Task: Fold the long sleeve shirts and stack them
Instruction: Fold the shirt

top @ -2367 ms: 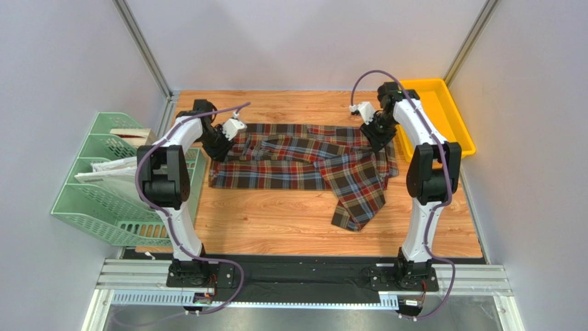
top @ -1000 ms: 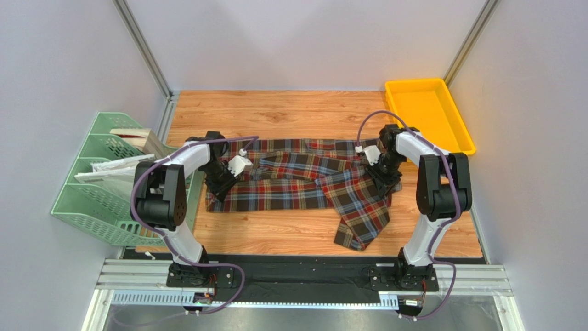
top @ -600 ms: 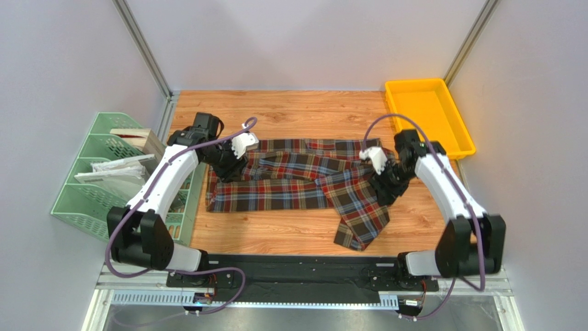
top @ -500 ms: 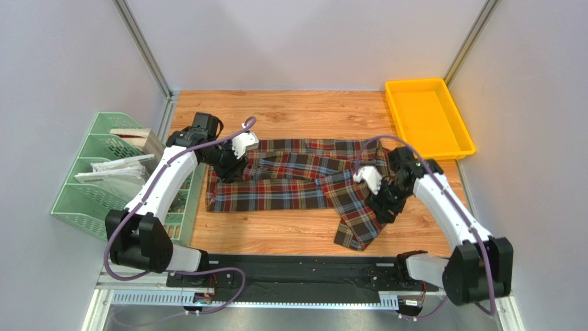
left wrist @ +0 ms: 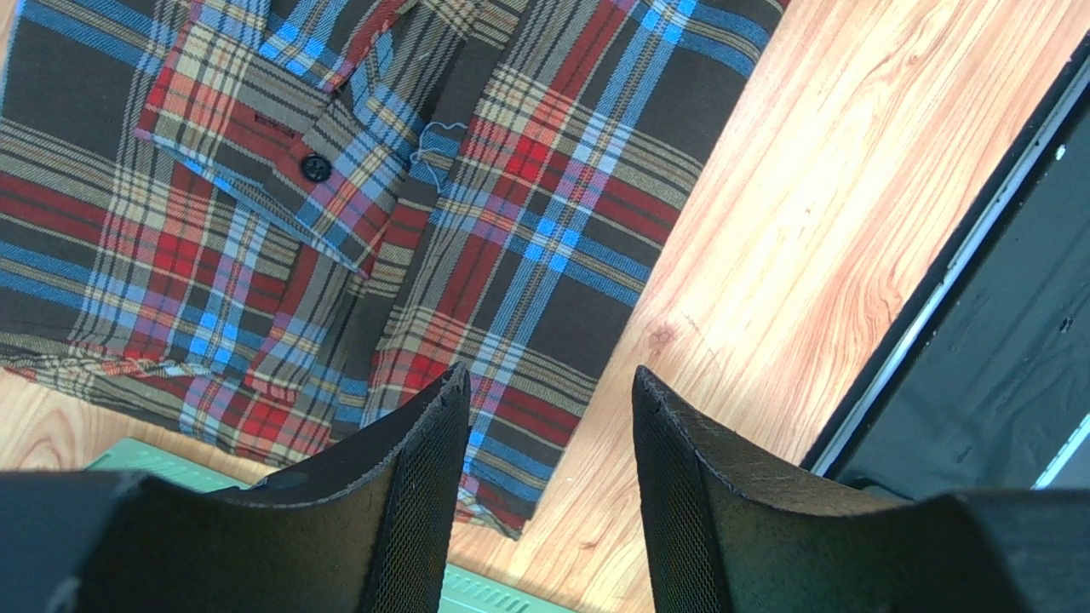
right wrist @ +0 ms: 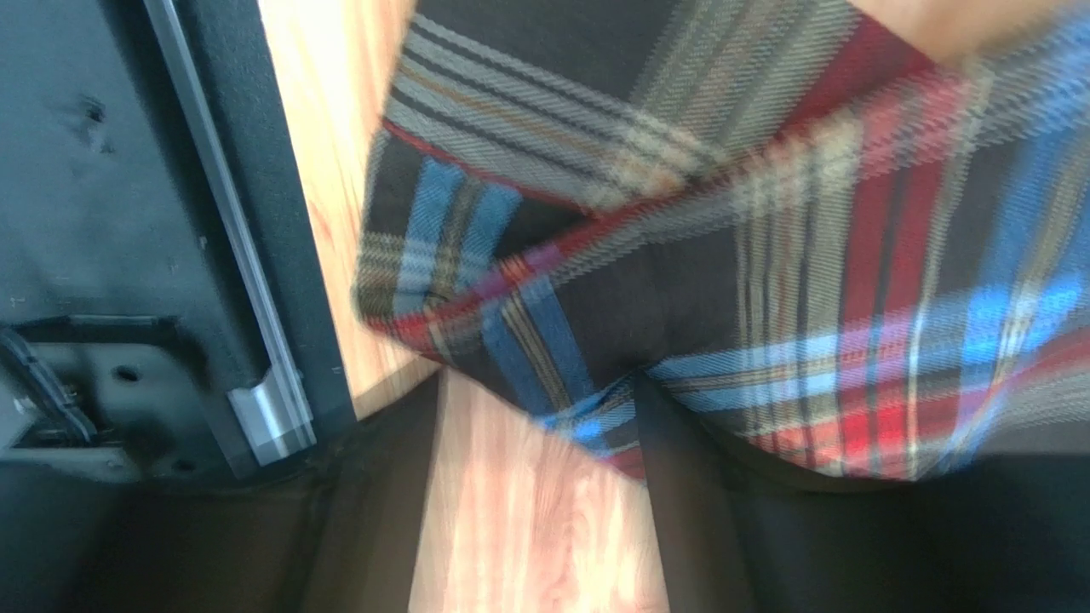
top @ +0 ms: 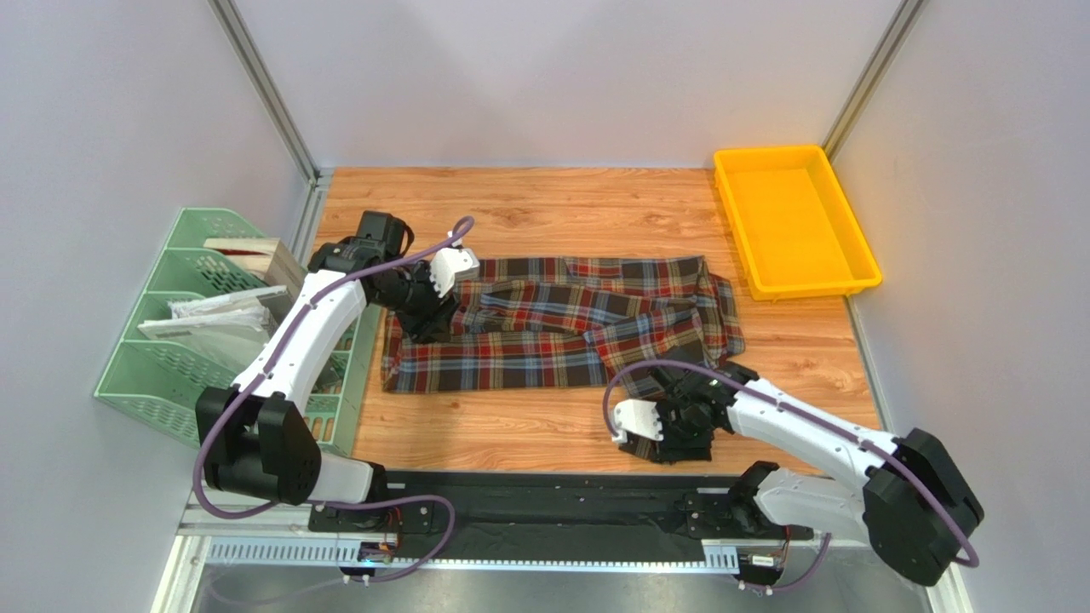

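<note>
The plaid long sleeve shirt [top: 550,319] lies flat across the middle of the wooden table. One sleeve runs diagonally toward the front edge, and its end is hidden under my right arm. My left gripper [top: 412,313] hovers open and empty above the shirt's left end. In the left wrist view the left gripper [left wrist: 548,434] frames plaid cloth [left wrist: 537,192] with a buttoned cuff. My right gripper [top: 672,434] is low at the sleeve end by the front edge. The blurred right wrist view shows the right gripper [right wrist: 537,511] open over bare wood, the sleeve end [right wrist: 768,256] just ahead, touching the right finger.
A yellow tray [top: 793,217] stands at the back right. A green file rack [top: 192,345] holding papers stands off the table's left edge. The black mounting rail [top: 537,492] runs along the front edge, close to my right gripper, and shows in the right wrist view [right wrist: 128,256].
My right arm has swung from the shirt's right side down to the sleeve end at the front edge. My left arm rose off the shirt's left end and has since held still.
</note>
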